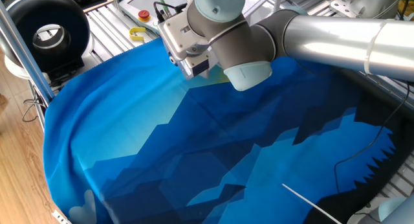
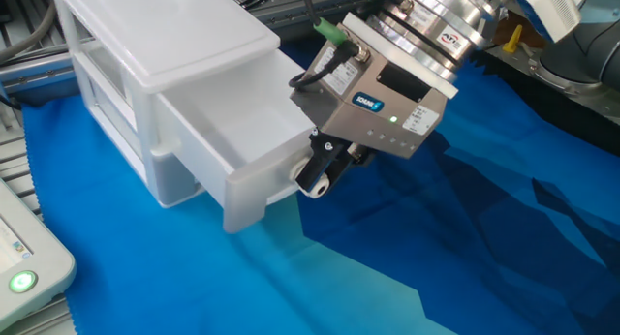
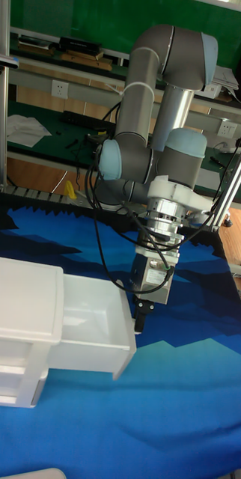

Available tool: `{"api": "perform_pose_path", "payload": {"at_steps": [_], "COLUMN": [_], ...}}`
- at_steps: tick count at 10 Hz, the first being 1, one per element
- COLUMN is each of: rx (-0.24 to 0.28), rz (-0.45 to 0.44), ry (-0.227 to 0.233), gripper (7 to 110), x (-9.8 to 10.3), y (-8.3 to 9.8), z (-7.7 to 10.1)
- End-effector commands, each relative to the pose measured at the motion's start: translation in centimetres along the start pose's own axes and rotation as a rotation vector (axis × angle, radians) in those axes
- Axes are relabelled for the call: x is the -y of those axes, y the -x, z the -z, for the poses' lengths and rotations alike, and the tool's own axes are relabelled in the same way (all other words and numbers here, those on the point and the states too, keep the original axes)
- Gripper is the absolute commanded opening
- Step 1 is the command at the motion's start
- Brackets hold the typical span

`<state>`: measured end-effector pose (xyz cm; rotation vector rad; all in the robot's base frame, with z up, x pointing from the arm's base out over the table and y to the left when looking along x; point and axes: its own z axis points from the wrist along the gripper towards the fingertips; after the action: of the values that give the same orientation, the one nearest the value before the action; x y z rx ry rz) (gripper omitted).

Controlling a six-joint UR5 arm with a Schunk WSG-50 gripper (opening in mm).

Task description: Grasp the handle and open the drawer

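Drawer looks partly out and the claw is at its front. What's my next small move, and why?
Probably a little more straight pull away from the unit. The drawer is out but its rear still sits under the top; the claw is at the front face, and the blue cloth ahead looks clear. The handle is visible between the fingers.

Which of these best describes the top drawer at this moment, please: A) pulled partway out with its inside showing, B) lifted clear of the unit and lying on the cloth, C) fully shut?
A: the drawer juts from the unit with its empty inside visible, and the gripper is at its front.
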<state>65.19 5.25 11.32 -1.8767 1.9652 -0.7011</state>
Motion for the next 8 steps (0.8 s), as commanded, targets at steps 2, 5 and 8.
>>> {"api": "perform_pose_path", "payload": {"at_steps": [2, 5, 8], "rx": [-0.012, 0.048, 0.106], "rz": [0.024, -0.045, -0.089], "ry": [0.043, 0.073, 0.085], "gripper": [7, 7, 7], "x": [-1.0, -1.7, -1.9], "y": [-0.5, 1.0, 2.5], "z": [0.1, 0.1, 0.3]}}
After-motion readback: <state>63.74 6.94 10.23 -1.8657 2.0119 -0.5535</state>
